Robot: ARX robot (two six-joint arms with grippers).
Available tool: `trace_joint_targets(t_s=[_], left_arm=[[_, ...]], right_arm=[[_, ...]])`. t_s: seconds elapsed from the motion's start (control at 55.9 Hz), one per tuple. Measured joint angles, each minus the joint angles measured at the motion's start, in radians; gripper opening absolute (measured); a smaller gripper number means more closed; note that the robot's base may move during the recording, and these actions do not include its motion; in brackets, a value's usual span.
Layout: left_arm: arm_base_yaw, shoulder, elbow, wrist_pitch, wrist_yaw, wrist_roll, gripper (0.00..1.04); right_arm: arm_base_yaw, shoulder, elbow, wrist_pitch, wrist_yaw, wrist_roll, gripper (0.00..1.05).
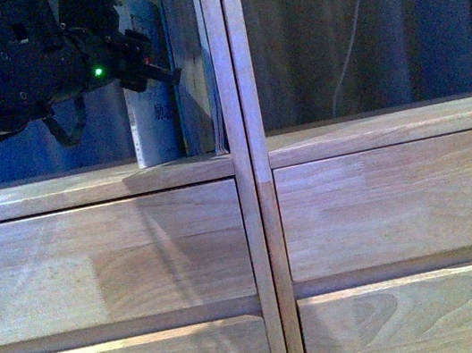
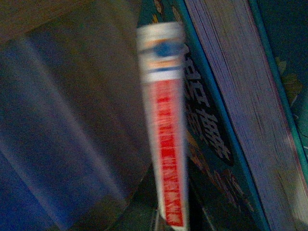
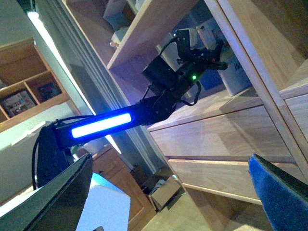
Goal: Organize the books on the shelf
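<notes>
While the left arm (image 1: pixel 1 71) is reaching into the left column of the shelf (image 1: pixel 93 187), the white softcover (image 1: pixel 153 127) is standing upright in that open compartment.
The left gripper (image 1: pixel 149 64) is sitting at the softcover's upper part; I cannot tell whether its jaws are clamping it. The red-marked spine is lying just beside the teal book (image 2: pixel 211 134). The right gripper (image 3: pixel 169 161) is facing the shelf, jaws spread wide.

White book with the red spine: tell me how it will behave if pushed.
The white book is probably floppy: its spine looks very narrow. Standing upright on that thin edge, it would likely tip if nudged. The teal book beside it may prop it.
</notes>
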Motion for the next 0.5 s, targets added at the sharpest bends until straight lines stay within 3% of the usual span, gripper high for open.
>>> trace_joint_targets(t_s=[0.054,0.268,0.501], left_arm=[[0.000,0.000,0.000,0.000,0.000,0.009,0.07],[0.009,-0.002,-0.001,-0.018,0.008,0.004,0.07],[0.023,-0.021,-0.012,-0.040,0.010,-0.034,0.46]], right_arm=[[-0.003,0.000,0.000,0.002,0.000,0.000,0.98],[-0.007,0.000,0.000,0.006,0.000,0.001,0.98],[-0.005,0.000,0.000,0.006,0.001,0.000,0.98]])
